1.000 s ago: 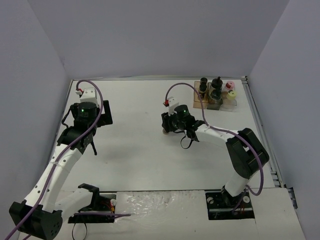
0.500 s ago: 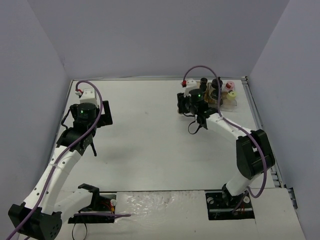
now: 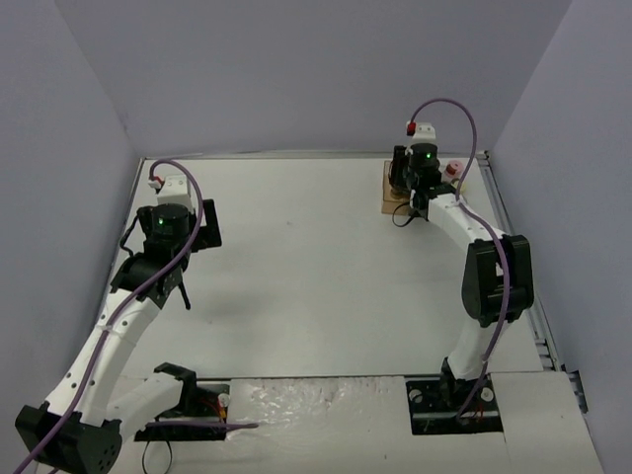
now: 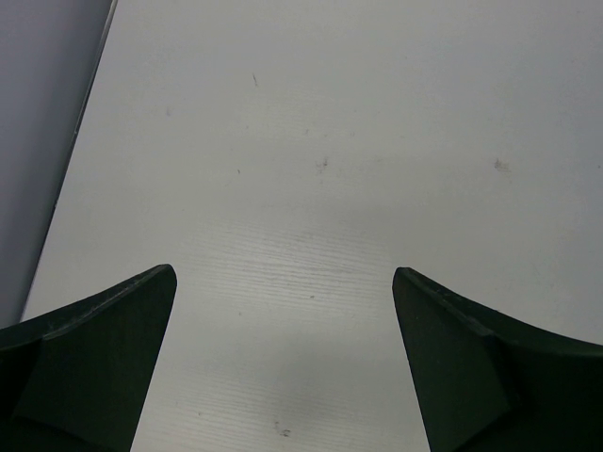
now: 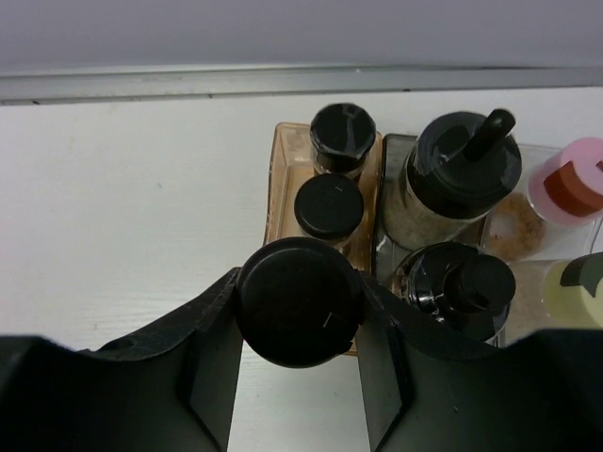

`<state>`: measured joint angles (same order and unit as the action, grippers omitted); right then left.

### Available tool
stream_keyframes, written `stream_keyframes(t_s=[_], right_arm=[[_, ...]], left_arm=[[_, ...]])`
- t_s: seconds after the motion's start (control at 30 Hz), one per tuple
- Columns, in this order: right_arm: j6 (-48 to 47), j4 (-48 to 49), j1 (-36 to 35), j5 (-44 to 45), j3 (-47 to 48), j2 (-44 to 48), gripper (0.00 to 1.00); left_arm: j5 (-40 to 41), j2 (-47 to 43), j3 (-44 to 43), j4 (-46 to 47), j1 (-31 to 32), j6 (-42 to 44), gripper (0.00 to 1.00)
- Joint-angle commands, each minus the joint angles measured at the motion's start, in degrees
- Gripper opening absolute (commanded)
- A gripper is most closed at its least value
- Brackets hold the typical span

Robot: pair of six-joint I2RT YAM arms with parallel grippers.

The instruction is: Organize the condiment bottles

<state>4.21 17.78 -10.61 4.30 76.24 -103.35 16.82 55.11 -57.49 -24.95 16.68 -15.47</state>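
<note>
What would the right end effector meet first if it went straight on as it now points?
Probably the amber tray compartment, the held black-capped jar touching down just short of the nearest stowed jar; depth is unclear.

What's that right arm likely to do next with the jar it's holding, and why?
Probably lower it straight down. The right end effector is shut on a black-capped jar that sits over the near end of the amber compartment, in line with two black-capped jars already standing there.
</note>
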Motion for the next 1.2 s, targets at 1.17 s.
stream_keyframes(t_s=[1.17], right_arm=[[4.9, 4.4, 1.4, 4.7, -0.6, -7.7, 0.49]], left_arm=[[0.7, -0.1, -1.4, 3.8, 1.0, 1.4, 0.97]])
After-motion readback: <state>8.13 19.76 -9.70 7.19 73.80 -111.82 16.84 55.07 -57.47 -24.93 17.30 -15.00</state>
